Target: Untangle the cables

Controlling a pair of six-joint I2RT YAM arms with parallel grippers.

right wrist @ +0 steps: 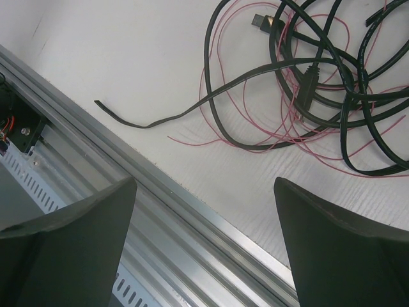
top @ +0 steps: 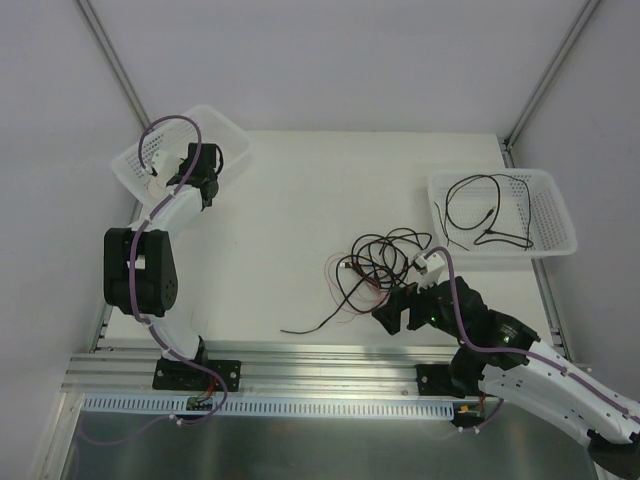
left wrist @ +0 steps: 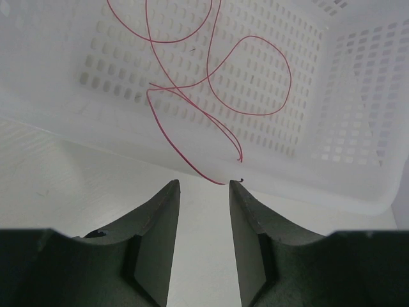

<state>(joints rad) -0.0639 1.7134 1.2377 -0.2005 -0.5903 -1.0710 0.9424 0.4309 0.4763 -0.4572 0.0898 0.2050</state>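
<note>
Nearest us, the right end effector (right wrist: 204,185) hangs with its jaws spread wide, holding nothing, above the metal rail (right wrist: 192,214) at the near edge of the tabletop (top: 290,220). Just beyond it we see the tangle of cables (top: 375,265), black loops knotted with thin red strands, with a black cable end (right wrist: 105,105) trailing out left toward the rail. Farther back on the right, a white basket (top: 555,215) holds a separate black cable (top: 497,238). At the far left, the left end effector (left wrist: 204,185) shows a narrow gap between its jaws and grips nothing. It sits just before the wall of a second basket (left wrist: 358,128), where a red cable (left wrist: 290,78) lies looped, one strand reaching down to just ahead of the fingertips.
</note>
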